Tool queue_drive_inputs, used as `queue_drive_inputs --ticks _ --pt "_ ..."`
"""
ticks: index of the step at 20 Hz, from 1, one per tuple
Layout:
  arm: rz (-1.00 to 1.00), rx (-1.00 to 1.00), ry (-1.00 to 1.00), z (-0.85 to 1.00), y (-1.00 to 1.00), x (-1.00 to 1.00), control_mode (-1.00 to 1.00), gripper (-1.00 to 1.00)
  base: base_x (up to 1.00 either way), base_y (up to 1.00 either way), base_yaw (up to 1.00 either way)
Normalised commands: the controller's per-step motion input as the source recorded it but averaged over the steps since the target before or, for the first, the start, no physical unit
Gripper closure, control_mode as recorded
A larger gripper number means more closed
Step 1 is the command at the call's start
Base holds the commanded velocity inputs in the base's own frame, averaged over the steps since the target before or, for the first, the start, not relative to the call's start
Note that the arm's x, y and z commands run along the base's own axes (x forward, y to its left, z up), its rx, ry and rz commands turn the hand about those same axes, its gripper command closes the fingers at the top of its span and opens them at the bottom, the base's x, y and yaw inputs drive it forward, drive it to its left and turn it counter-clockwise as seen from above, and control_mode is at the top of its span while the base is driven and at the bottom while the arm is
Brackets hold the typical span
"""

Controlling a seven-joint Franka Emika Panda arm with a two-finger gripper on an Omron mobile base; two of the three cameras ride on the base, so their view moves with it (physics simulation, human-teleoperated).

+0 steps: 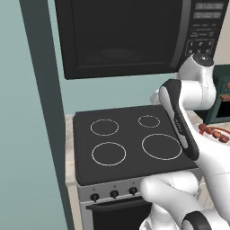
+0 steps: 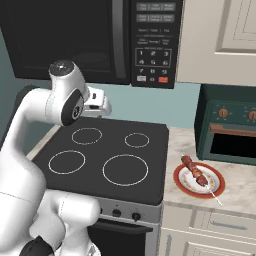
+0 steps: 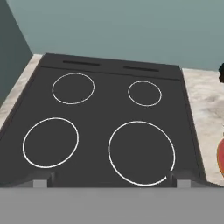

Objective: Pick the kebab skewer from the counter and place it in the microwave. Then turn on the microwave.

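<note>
The kebab skewer (image 2: 196, 174), reddish-brown chunks on a pale stick, lies across a white red-rimmed plate (image 2: 187, 189) on the beige counter (image 2: 240, 187) right of the stove. In the left base view the skewer (image 1: 214, 132) peeks out behind my forearm. The black microwave (image 2: 75, 40) hangs above the stove with its door closed, and its keypad (image 2: 152, 45) has a red button. My gripper (image 3: 111, 181) hovers over the stovetop, open, with nothing between its fingertips (image 3: 41, 181). It is well left of the skewer.
The black four-ring stovetop (image 2: 107, 155) lies directly under the hand. A dark green toaster oven (image 2: 230, 125) stands at the back of the counter behind the plate. A cream upper cabinet (image 2: 220, 40) sits right of the microwave. A teal wall panel (image 1: 40, 112) borders the stove's left.
</note>
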Motion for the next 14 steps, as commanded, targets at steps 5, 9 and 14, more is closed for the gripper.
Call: queue_drive_inputs --ticks 5,9,14 --pt "0.0 0.0 -0.23 0.39 -0.24 0.0 -1.0 -1.0 0.0 0.0 0.0" --pt "0.0 0.02 -0.14 0.52 -0.19 0.0 -1.0 -1.0 0.0 0.0 0.0" --pt "0.0 0.02 -0.06 0.51 -0.17 0.01 -1.0 -1.0 0.0 0.0 0.0"
